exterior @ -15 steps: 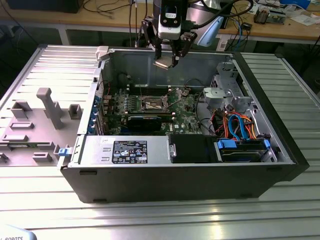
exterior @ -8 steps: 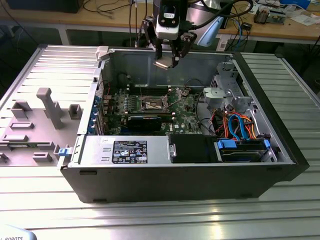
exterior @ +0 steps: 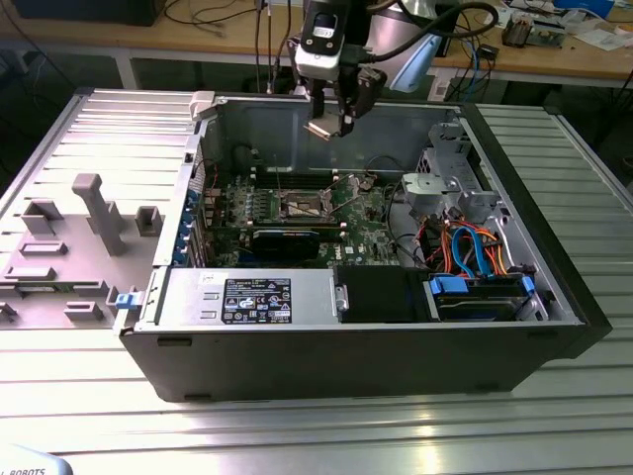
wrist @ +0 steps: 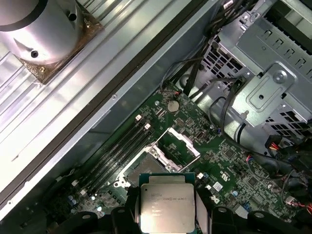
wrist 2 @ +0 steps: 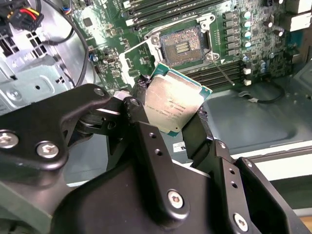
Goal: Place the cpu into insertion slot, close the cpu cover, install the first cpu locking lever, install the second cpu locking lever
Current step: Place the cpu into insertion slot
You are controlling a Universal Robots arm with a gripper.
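Note:
My gripper hangs above the open computer case, over its rear wall, shut on the cpu. The cpu is a flat square chip with a dull silver top, pinched at two opposite edges by the black fingers, tilted and well clear of the board. Below it on the green motherboard, the insertion slot lies bare with its dark centre showing. The cpu cover, a thin silvery frame, stands swung up beside the slot. A thin locking lever sticks out free by the slot.
Memory slots flank the socket. A silver drive cage and orange and blue cables fill the exterior view's right of the case. The power supply lines the near wall. A grey fixture plate lies outside at the exterior view's left.

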